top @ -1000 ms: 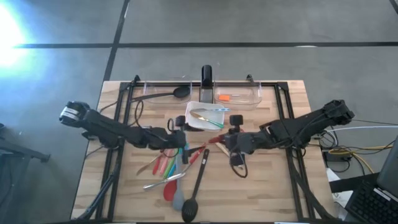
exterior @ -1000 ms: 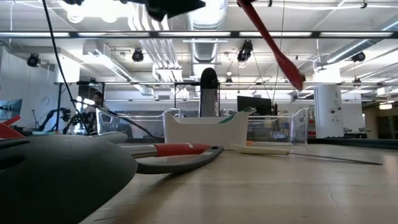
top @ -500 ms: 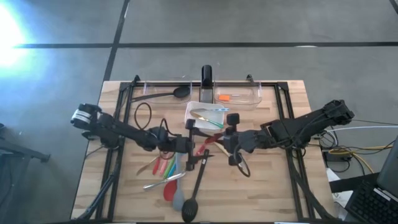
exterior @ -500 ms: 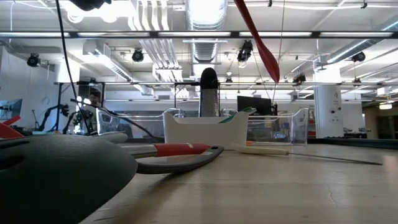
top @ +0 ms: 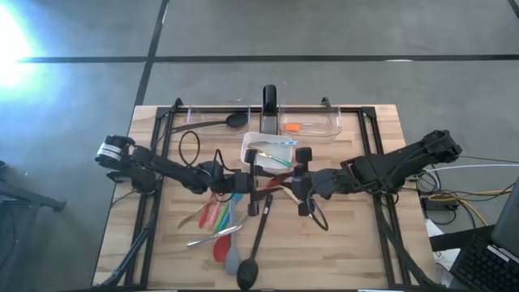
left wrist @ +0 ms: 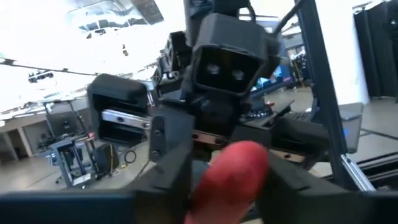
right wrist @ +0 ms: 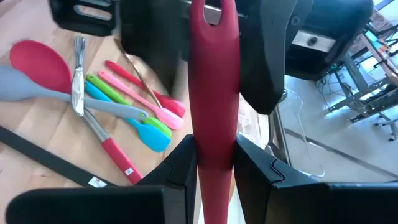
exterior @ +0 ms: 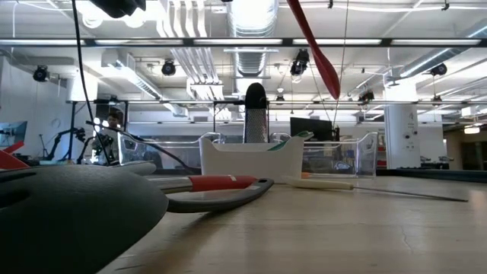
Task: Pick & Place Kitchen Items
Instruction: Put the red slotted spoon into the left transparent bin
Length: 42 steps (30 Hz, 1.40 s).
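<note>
Your right claw clamps, and your left (top: 258, 182) claw is closing around, one long red silicone spatula (right wrist: 213, 93) above the wooden table (top: 349, 251), just before the white square dish (top: 253, 161).

A red spatula (exterior: 313, 47) hangs slanted high above the bench (exterior: 319, 228). A big dark spoon bowl (exterior: 76, 209) fills the near corner, with a red-banded utensil (exterior: 217, 186) lying behind it. Farther back stand a white dish (exterior: 251, 156) and a clear bin (exterior: 342, 156).
</note>
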Each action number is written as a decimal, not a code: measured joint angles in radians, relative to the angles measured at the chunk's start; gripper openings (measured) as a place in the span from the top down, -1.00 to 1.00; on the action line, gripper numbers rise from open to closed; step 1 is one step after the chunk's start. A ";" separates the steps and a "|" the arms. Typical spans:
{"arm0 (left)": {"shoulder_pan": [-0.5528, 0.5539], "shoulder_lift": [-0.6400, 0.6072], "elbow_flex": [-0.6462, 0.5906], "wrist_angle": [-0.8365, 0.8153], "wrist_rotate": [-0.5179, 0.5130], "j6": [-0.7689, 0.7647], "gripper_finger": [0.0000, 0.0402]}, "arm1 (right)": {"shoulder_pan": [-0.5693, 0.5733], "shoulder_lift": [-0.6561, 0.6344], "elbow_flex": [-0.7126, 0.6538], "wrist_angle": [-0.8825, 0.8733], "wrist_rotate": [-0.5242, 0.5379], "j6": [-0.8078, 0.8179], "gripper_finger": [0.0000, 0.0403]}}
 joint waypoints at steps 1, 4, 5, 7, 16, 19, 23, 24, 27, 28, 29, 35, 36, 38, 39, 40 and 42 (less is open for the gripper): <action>0.000 0.000 0.000 -0.004 -0.007 0.007 0.49 | 0.000 0.000 0.000 -0.005 0.001 0.006 0.65; 0.000 -0.003 0.002 -0.015 -0.028 0.012 0.53 | 0.000 0.000 0.000 -0.003 -0.004 0.019 0.65; 0.000 -0.003 0.002 -0.015 -0.028 0.010 0.53 | 0.000 0.000 0.000 -0.005 -0.003 0.020 0.65; 0.000 -0.009 0.002 -0.026 -0.034 0.007 0.53 | 0.000 0.000 0.000 -0.004 -0.003 0.020 0.65; -0.001 -0.114 -0.001 -0.209 -0.090 0.026 0.55 | -0.001 -0.022 0.003 -0.035 0.003 0.116 0.52; -0.003 -0.164 -0.011 -0.245 -0.174 0.061 0.55 | -0.001 -0.050 0.001 -0.100 0.011 0.165 0.27; 0.000 -0.223 -0.056 -0.235 -0.266 0.097 0.55 | 0.001 -0.084 0.000 -0.192 0.005 0.246 0.09; 0.001 -0.237 -0.072 -0.235 -0.274 0.099 0.55 | 0.001 -0.094 0.000 -0.209 0.005 0.264 0.08; 0.002 -0.286 -0.116 -0.224 -0.315 0.108 0.55 | 0.000 -0.119 0.000 -0.238 0.006 0.293 0.08; 0.002 -0.303 -0.130 -0.217 -0.348 0.118 0.55 | 0.001 -0.124 0.000 -0.242 0.005 0.294 0.09; 0.002 -0.323 -0.146 -0.216 -0.385 0.134 0.55 | 0.003 -0.129 0.000 -0.250 0.005 0.294 0.10; 0.004 -0.472 -0.252 -0.220 -0.630 0.230 0.55 | 0.007 -0.150 0.000 -0.308 0.002 0.350 0.17; 0.005 -0.504 -0.270 -0.217 -0.662 0.247 0.55 | 0.007 -0.150 0.000 -0.324 0.002 0.362 0.18; 0.006 -0.565 -0.307 -0.225 -0.706 0.271 0.55 | 0.007 -0.150 0.000 -0.345 0.003 0.383 0.21; 0.007 -0.595 -0.323 -0.236 -0.723 0.274 0.55 | 0.007 -0.150 0.000 -0.357 0.003 0.393 0.22; 0.007 -0.628 -0.339 -0.250 -0.737 0.275 0.55 | 0.007 -0.150 0.000 -0.362 0.003 0.399 0.23; 0.007 -0.690 -0.371 -0.264 -0.759 0.269 0.55 | 0.007 -0.150 0.000 -0.368 0.003 0.408 0.26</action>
